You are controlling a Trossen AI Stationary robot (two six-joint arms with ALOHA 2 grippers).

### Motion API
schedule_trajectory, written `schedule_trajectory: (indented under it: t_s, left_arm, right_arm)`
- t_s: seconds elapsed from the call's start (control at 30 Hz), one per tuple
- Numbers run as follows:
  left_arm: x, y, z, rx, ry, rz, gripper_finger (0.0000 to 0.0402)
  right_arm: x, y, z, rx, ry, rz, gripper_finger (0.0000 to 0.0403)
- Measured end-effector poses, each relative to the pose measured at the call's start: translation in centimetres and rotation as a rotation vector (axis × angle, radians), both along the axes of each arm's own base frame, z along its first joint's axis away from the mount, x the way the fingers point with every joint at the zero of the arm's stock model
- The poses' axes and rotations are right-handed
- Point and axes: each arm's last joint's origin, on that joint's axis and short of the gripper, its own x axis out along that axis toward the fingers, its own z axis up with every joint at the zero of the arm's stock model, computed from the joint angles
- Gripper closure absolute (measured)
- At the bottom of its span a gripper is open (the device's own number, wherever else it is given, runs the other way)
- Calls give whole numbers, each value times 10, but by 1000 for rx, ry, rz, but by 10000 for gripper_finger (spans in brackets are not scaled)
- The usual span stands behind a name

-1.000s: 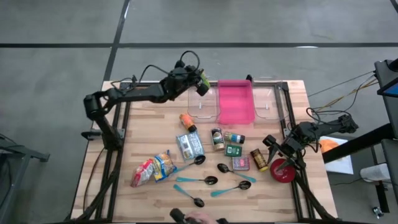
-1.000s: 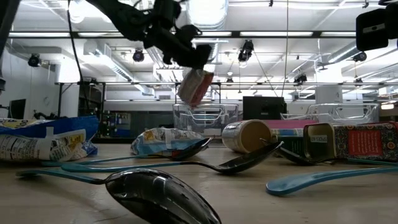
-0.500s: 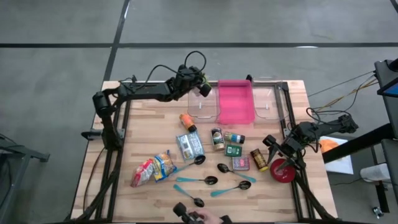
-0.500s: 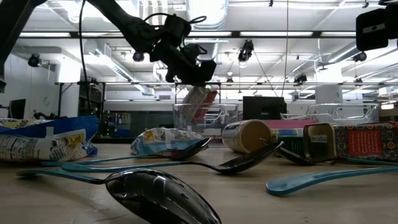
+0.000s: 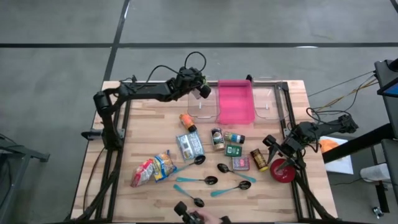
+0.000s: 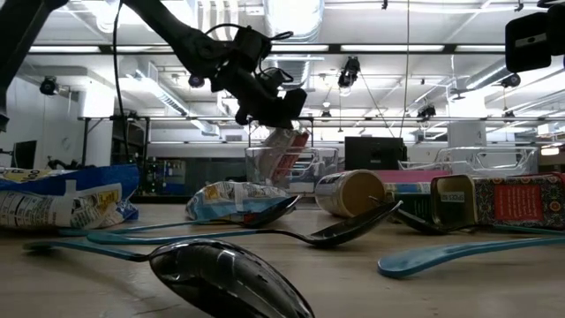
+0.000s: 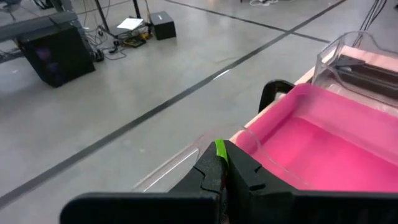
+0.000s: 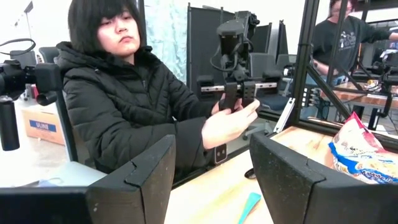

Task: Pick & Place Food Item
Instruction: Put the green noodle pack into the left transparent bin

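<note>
We see the left end effector (image 6: 281,113) clamped on a crinkled food packet (image 6: 284,148) (partly hidden from overhead) lowered into the clear plastic bin (image 5: 203,102) by the table's (image 5: 149,134) far edge.

Left gripper (image 6: 281,113) hides top of the food packet (image 6: 284,150); label too small to read, and clear bin (image 6: 282,166) blurs its lower end. Right gripper (image 8: 211,168) cut off by bottom edge in right wrist view. Spoon (image 6: 231,281) up front blurred.
</note>
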Motion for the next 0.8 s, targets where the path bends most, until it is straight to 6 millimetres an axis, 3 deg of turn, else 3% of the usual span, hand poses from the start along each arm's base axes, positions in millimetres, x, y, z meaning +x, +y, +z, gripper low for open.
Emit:
schedule_trajectory:
  t_s: [0.3, 0.6, 0.8]
  left_arm:
    - [10, 9, -31, -13, 23, 5, 400]
    - [8, 11, -31, -39, 10, -13, 397]
    - [8, 12, -30, -46, -3, -31, 348]
  right_arm:
    - [0, 0, 0, 0, -1, 1, 197]
    - [0, 0, 0, 1, 0, 1, 197]
    - [0, 0, 0, 0, -1, 1, 197]
